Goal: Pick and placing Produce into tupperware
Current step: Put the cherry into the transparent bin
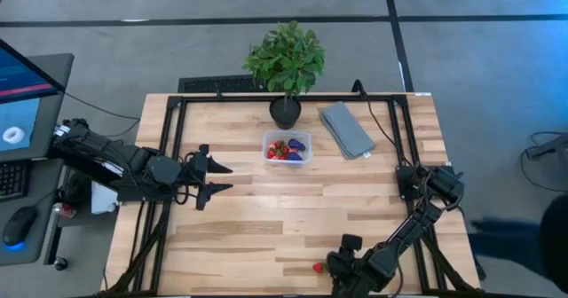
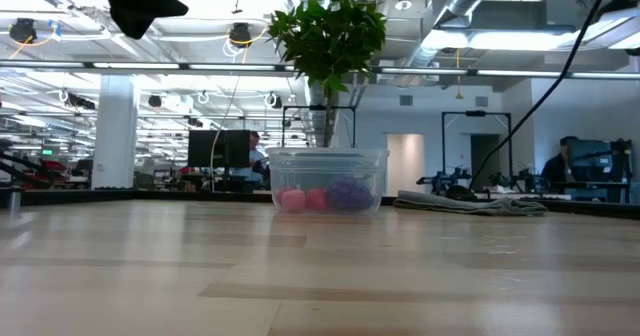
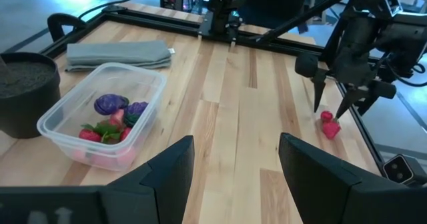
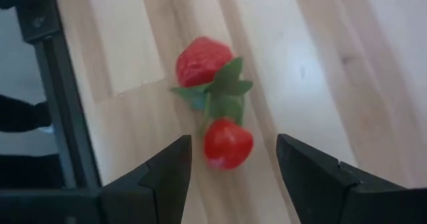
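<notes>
The clear tupperware (image 1: 287,147) stands mid-table in front of the plant pot and holds red strawberries and two purple grape bunches (image 3: 120,107). It also shows in the low view (image 2: 327,181). A pair of red strawberries joined by green leaves (image 4: 215,104) lies near the table's near edge (image 1: 318,267). My right gripper (image 4: 233,177) hangs open just above this pair, one finger on each side, apart from it (image 3: 330,104). My left gripper (image 1: 211,178) waits open over the table's left part, pointing right.
A leafy plant in a black pot (image 1: 285,110) stands just behind the tub. A folded grey cloth (image 1: 346,129) lies to the tub's right. A black frame rail (image 4: 60,111) runs along the table edge close to the strawberries. Bare wood lies between the tub and the near edge.
</notes>
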